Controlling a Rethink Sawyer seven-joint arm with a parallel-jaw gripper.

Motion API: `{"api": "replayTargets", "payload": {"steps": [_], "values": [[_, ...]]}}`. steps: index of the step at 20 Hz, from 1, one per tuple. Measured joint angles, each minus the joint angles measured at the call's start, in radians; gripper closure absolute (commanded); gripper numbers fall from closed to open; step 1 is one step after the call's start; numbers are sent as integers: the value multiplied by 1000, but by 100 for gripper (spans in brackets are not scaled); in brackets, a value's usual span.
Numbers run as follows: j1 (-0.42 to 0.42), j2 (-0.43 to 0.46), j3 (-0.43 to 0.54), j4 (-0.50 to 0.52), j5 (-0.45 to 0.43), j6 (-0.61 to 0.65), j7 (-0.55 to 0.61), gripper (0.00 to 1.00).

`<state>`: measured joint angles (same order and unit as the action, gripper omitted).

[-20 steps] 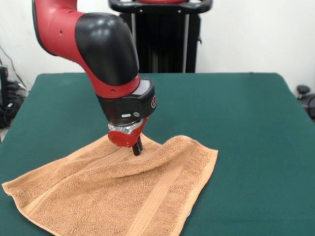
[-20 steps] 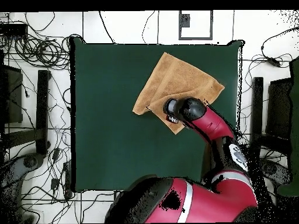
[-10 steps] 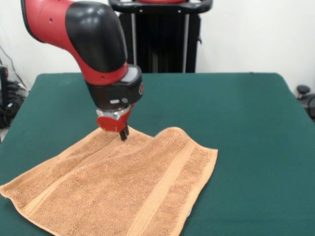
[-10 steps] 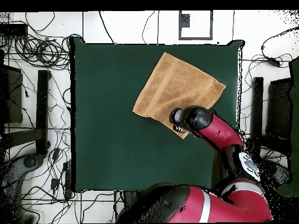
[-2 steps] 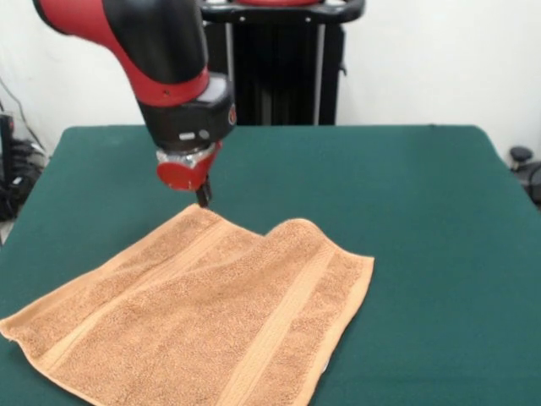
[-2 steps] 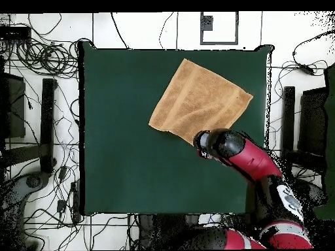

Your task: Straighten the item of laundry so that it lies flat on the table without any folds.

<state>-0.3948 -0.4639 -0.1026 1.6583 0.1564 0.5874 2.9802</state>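
The dark green table (image 5: 423, 220) carries 1 thing: an orange-tan towel (image 5: 203, 321), spread open in the front view's lower left, 2 woven bands crossing it, a slight rise along its far edge, green bare elsewhere

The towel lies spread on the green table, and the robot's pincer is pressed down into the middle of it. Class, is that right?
Not quite. The towel does lie spread on the green table, but the pincer is at the towel's corner, off its middle. The front view shows this, and the overhead view agrees.
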Motion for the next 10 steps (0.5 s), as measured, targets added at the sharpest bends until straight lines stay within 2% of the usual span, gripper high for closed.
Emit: {"api": "replayTargets", "payload": {"steps": [7, 10], "values": [[6, -9, -3, 10, -15, 0, 0, 100], [63, -2, -46, -4, -15, 0, 0, 100]]}}
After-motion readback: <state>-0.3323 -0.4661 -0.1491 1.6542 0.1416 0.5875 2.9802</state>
